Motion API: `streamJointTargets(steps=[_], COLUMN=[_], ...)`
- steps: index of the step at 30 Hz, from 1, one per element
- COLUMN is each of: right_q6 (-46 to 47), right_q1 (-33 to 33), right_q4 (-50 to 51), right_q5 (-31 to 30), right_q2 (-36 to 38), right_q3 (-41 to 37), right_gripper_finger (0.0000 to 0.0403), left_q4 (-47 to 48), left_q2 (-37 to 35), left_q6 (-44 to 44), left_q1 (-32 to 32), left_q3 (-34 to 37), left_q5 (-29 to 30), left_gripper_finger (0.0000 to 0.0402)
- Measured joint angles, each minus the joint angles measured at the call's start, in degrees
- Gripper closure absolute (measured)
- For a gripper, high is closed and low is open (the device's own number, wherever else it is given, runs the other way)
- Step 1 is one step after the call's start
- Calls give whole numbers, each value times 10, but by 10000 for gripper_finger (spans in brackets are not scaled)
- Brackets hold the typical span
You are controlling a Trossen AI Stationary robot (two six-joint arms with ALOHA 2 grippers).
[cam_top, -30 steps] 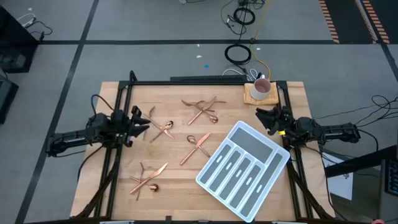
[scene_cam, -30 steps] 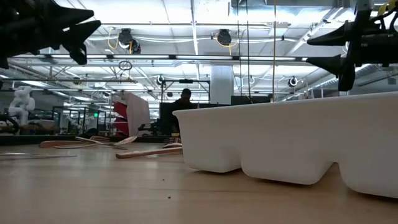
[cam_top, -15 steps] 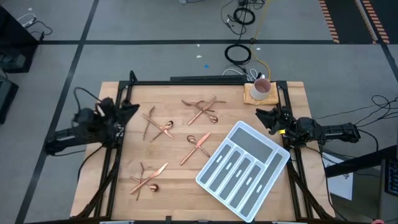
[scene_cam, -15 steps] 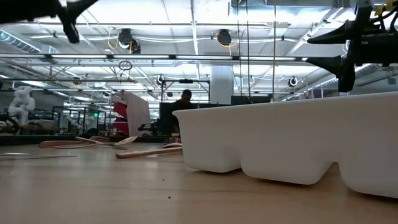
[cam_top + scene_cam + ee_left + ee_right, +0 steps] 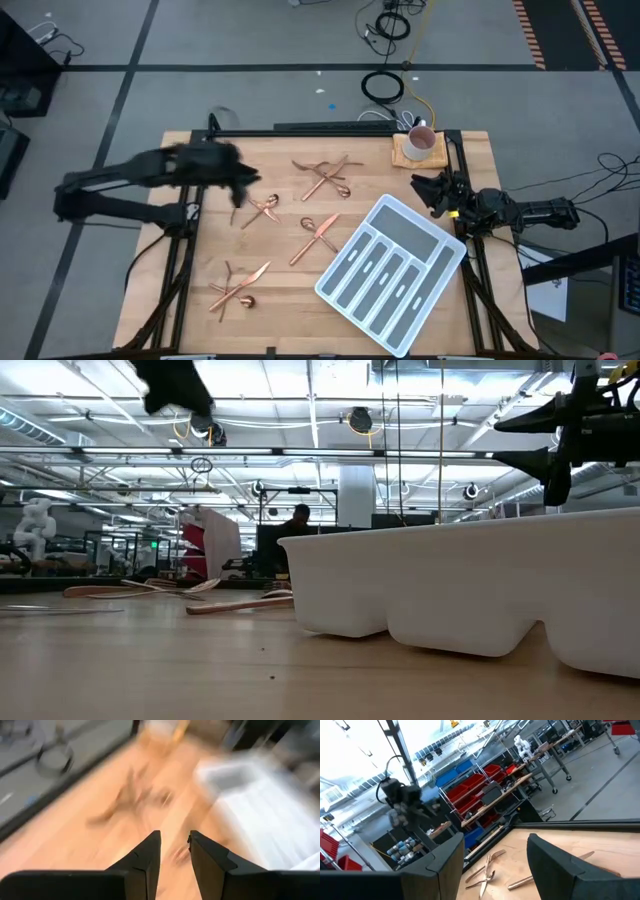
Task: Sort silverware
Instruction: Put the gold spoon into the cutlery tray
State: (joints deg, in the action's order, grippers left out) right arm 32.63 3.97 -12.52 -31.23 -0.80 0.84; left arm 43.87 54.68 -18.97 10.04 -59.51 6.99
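Fingers of the left gripper (image 5: 243,186) are seen in its wrist view standing parallel with a narrow gap between them and nothing held; the gripper hangs above the table (image 5: 280,300) near its ten o'clock corner, high up near the nearest crossed cluster of silverware (image 5: 262,209). The copper pieces lie in four small heaps on the wood: this one at about nine o'clock from the table's centre, another (image 5: 325,173) at twelve, a third (image 5: 318,230) at the centre, and a fourth (image 5: 240,285) toward seven. The divided tray (image 5: 390,262) sits at four o'clock and appears empty of cutlery. For the step in hand, judged to be the first pick, a single piece should be singled out where it lies clear of its neighbours, and the gap should be widened before descent, since crossed handles could be dragged together. The right gripper (image 5: 432,193), its fingers spread wide and empty, waits at the table's three o'clock edge.
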Motion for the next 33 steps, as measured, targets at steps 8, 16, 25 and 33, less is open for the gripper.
streamJointTargets(steps=[8,16,25,33], right_q6=[-23,-19,-20,-20], right_q1=[0,0,0,0], right_q4=[49,77,79,80], right_q5=[-3,-2,-2,0], right_q2=[0,0,0,0], right_q3=[0,0,0,0], right_gripper_finger=[190,160,156,156], left_q4=[17,-17,-7,-37], left_q2=[160,241,316,319], left_q6=[13,115,166,137], left_q1=[32,42,112,227], left_q3=[13,13,12,19], left_q5=[-9,-58,-86,-167], left_gripper_finger=[274,230,178,175])
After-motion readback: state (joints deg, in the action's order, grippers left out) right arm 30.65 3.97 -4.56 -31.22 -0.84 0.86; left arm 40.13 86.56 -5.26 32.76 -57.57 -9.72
